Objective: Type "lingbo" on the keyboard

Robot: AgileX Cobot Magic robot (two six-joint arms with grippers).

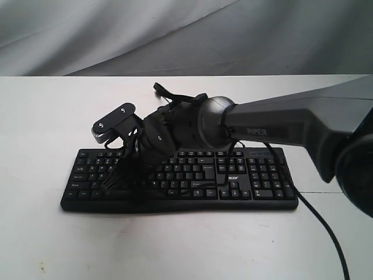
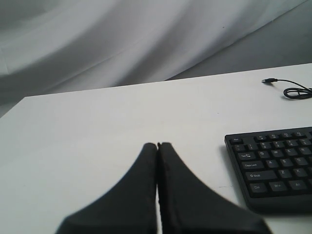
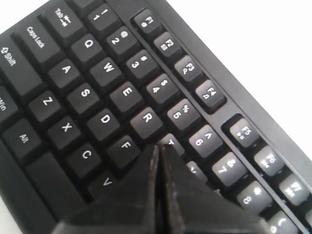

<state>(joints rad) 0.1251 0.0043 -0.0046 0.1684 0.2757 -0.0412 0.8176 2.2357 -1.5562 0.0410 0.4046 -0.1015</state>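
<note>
Right gripper (image 3: 158, 147) is nearest, clenched with nothing held, its joined tip down on the letter block between T and F, about where G sits. This looks like the "g" press of "lingbo", though key contact can't be confirmed. Keyboard (image 1: 256, 175) lies flat mid-surface, long side parallel to the front edge, and the left gripper (image 2: 157, 145), also clenched and empty, is over bare surface off its left end. The next move probably needs a small lift and a short shift to B, hidden under the gripper, hitting that key only.
</note>
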